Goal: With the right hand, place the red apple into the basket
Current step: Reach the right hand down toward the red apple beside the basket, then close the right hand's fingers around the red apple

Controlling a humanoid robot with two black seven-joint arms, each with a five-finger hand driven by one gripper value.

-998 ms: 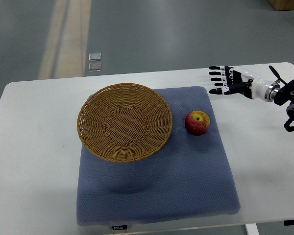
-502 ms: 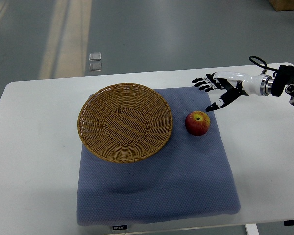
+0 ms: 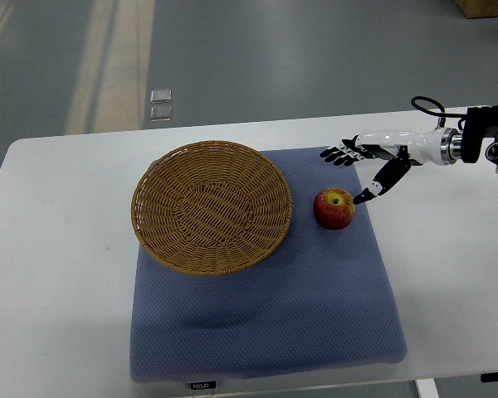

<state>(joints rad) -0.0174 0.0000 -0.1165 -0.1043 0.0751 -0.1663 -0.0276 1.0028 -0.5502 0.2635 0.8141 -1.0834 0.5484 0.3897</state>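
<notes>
Right arm cut off at the right edge; left arm out of view. Red apple (image 3: 334, 208), yellow-blushed near the stem, right of centre on the blue mat (image 3: 266, 332), beside the wicker basket (image 3: 211, 206). Right hand (image 3: 361, 162) spread wide, empty, thumb tip near the apple.

One apple (image 3: 334, 208), one basket (image 3: 212, 206), one blue mat (image 3: 266, 323), one table (image 3: 58, 274), one hand (image 3: 367, 159).

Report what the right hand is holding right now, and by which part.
Nothing is held. The right hand is open, fingers spread, just above and to the right of the red apple, which sits on the blue mat beside the basket.
</notes>
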